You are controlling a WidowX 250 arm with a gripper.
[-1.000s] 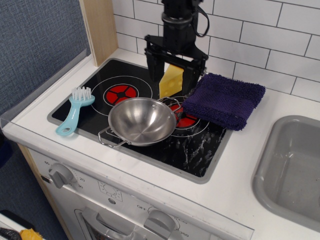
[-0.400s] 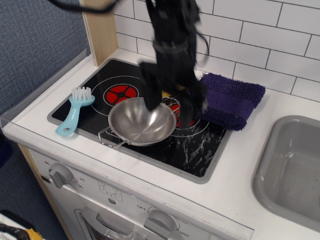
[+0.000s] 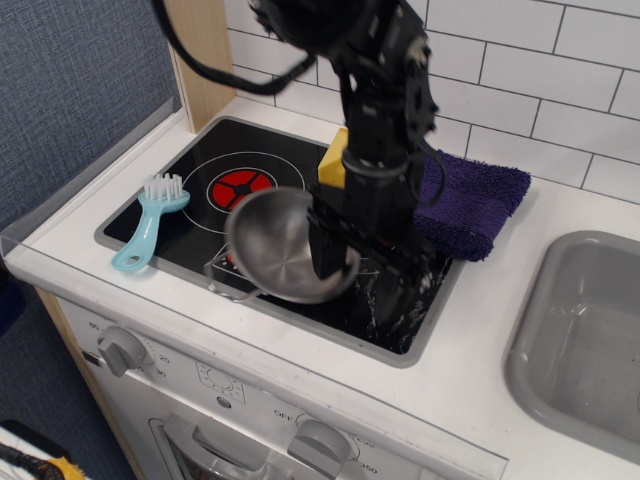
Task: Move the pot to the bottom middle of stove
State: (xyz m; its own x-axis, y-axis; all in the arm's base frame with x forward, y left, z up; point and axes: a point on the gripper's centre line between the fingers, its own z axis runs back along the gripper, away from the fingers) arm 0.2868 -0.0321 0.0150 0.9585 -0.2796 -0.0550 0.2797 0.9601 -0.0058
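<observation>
The shiny steel pot (image 3: 275, 245) sits tilted at the front middle of the black stove (image 3: 190, 180), with its open side turned toward the right and a wire handle at its lower left. My gripper (image 3: 362, 275) has come down at the pot's right rim. One finger (image 3: 325, 252) is inside the bowl and the other (image 3: 400, 290) is outside it over the stove's right front. The jaws stand apart. The right burner is hidden behind the arm and pot.
A yellow cheese wedge (image 3: 333, 165) stands at the back of the stove. A purple cloth (image 3: 475, 200) lies to the right. A light-blue brush (image 3: 150, 222) lies at the stove's left edge. A grey sink (image 3: 590, 330) is at far right. The left burner (image 3: 240, 187) is uncovered.
The arm dropped from above the cheese to the pot's right rim, moving forward. The pot, flat before, now tilts.
</observation>
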